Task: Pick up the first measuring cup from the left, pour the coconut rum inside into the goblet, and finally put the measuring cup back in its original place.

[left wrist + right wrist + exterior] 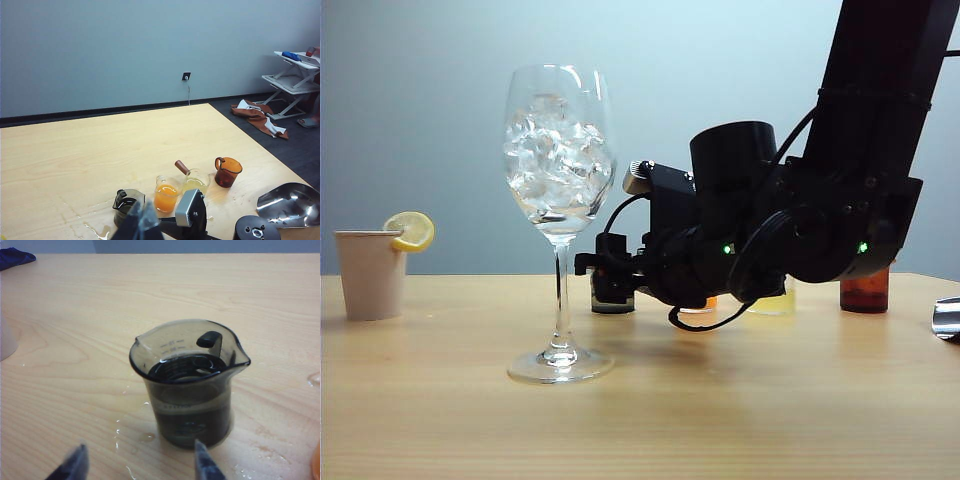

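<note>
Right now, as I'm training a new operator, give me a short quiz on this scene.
1. True or false: the right end effector grips the grey cup.
2. The goblet holds: A ice, B lemon, C orange juice?
3. How many measuring cups stand in the row?
Key: 1 false: it is open just short of the cup, which stands on the table; the left end effector is shut, well above the table. 2 A. 3 four.
</note>
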